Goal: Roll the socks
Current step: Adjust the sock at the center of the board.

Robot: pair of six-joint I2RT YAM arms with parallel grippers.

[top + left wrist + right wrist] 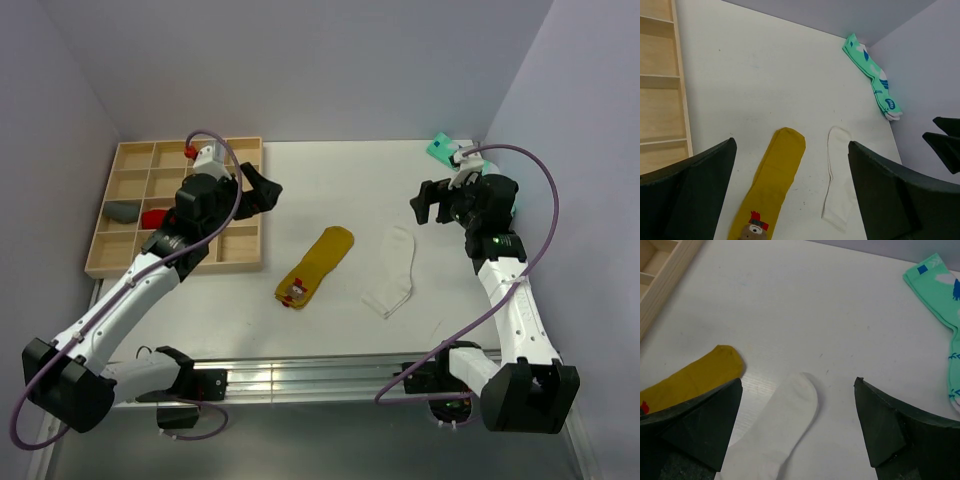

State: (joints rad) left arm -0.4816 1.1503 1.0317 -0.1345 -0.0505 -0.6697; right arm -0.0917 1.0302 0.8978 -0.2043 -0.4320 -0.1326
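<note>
Left gripper (791, 150), bear-marked mustard sock (776, 180)

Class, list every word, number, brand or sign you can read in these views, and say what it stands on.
None can be read.
The mustard-yellow sock bears only a small bear picture, no letters.
The teal socks carry blue and white shapes, no legible words.

Both arms rise from their bases at the near edge of the table (330, 165) and reach forward over it, elbows bent. The left arm slants inward, and the left gripper (266, 190) hangs above the surface with its jaws spread wide, holding nothing. The right gripper (427, 205) points toward the left edge, also spread wide and holding nothing.
</note>
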